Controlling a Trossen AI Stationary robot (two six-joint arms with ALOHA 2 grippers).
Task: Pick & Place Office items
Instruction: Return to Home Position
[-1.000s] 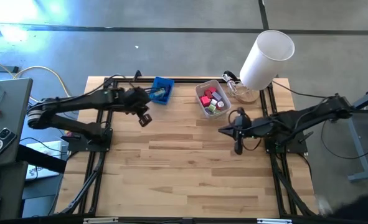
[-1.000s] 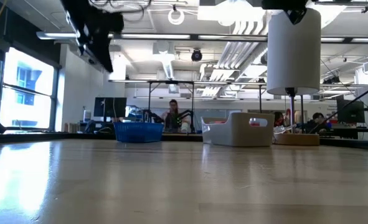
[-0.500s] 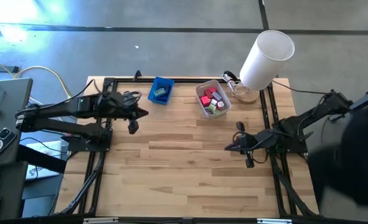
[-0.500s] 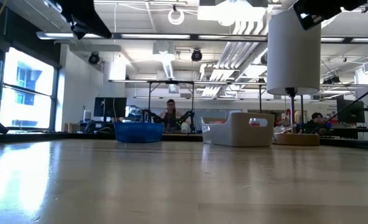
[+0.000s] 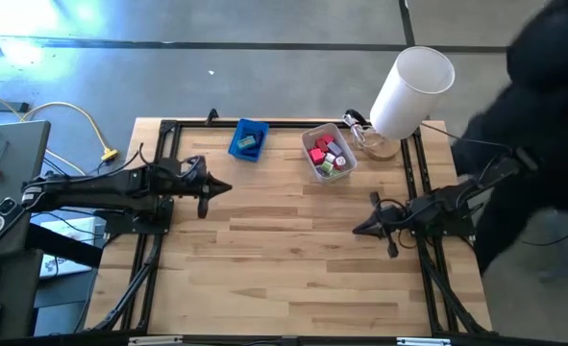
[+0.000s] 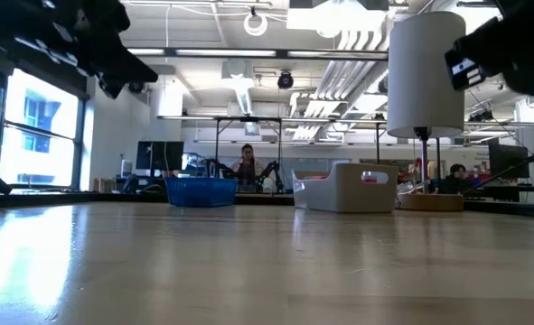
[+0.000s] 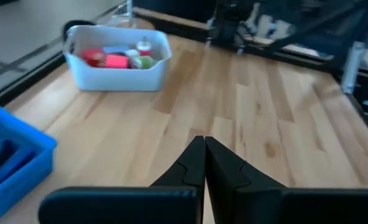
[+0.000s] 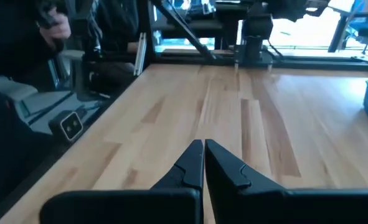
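Left gripper (image 5: 209,189) clenched shut — blue tray (image 6: 201,192) near its tips | right gripper (image 5: 362,229) clenched shut — white bin (image 7: 118,78) well apart

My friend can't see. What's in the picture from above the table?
Two dark robot arms lie at the sides of a wooden table, left gripper and right gripper shut and empty. A blue tray and a white bin at its back edge hold small colourful office items.
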